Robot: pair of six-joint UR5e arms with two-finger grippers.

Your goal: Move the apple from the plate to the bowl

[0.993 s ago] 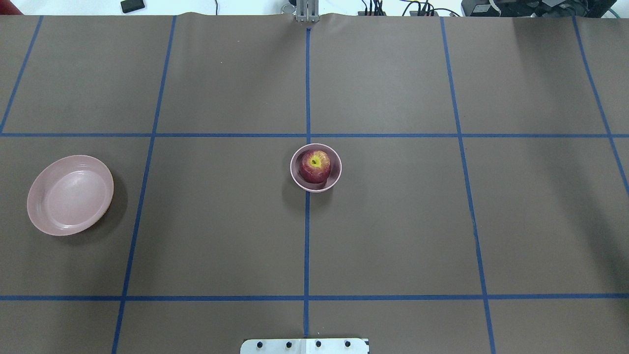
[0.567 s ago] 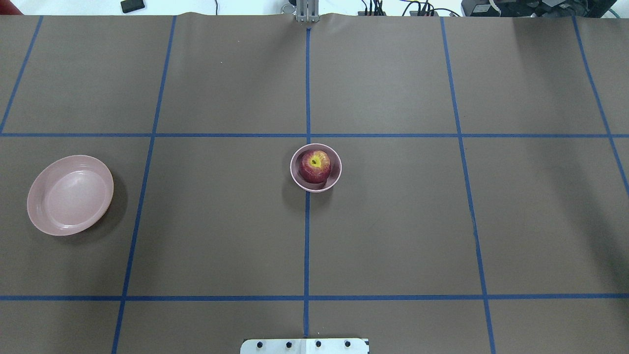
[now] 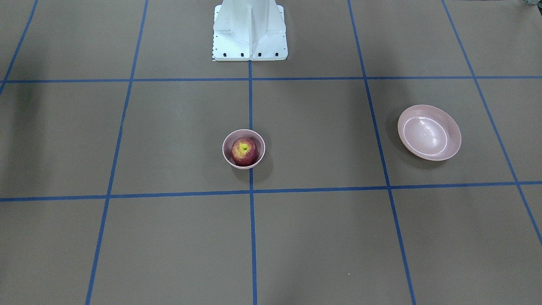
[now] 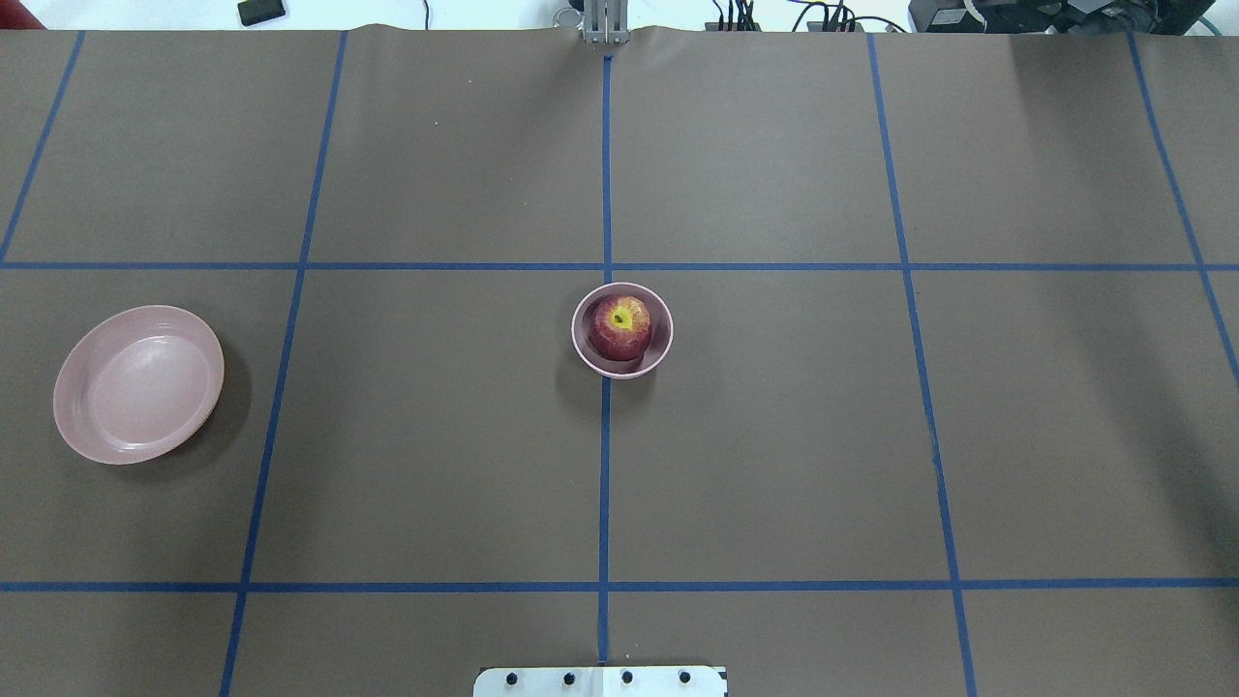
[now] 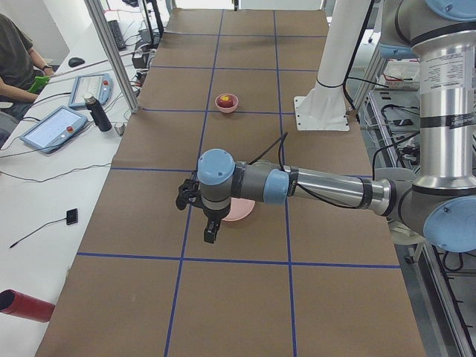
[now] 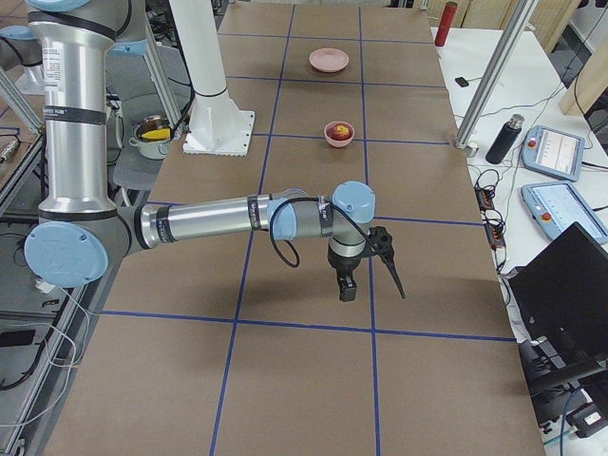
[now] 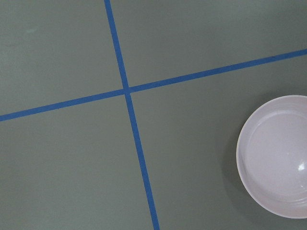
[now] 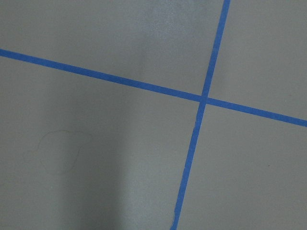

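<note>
The dark red apple [image 4: 620, 326] sits stem-up in the small deep pink bowl [image 4: 666, 336] at the table's centre; apple [image 3: 244, 151] and bowl [image 3: 261, 151] also show in the front view. The wide pink plate [image 4: 138, 384] lies empty on the robot's left and shows in the left wrist view [image 7: 276, 158]. My left gripper [image 5: 199, 216] hangs above the table beside the plate [image 5: 244, 212]; I cannot tell whether it is open or shut. My right gripper [image 6: 370, 283] hangs over bare table far from the bowl [image 6: 339, 138]; I cannot tell its state.
The white robot pedestal [image 3: 250, 29] stands at the near middle edge. Blue tape lines divide the brown table. A side bench holds tablets [image 5: 56, 126] and a bottle [image 5: 97, 113], with a person beside it. A red cylinder [image 5: 26, 305] lies at the table's end.
</note>
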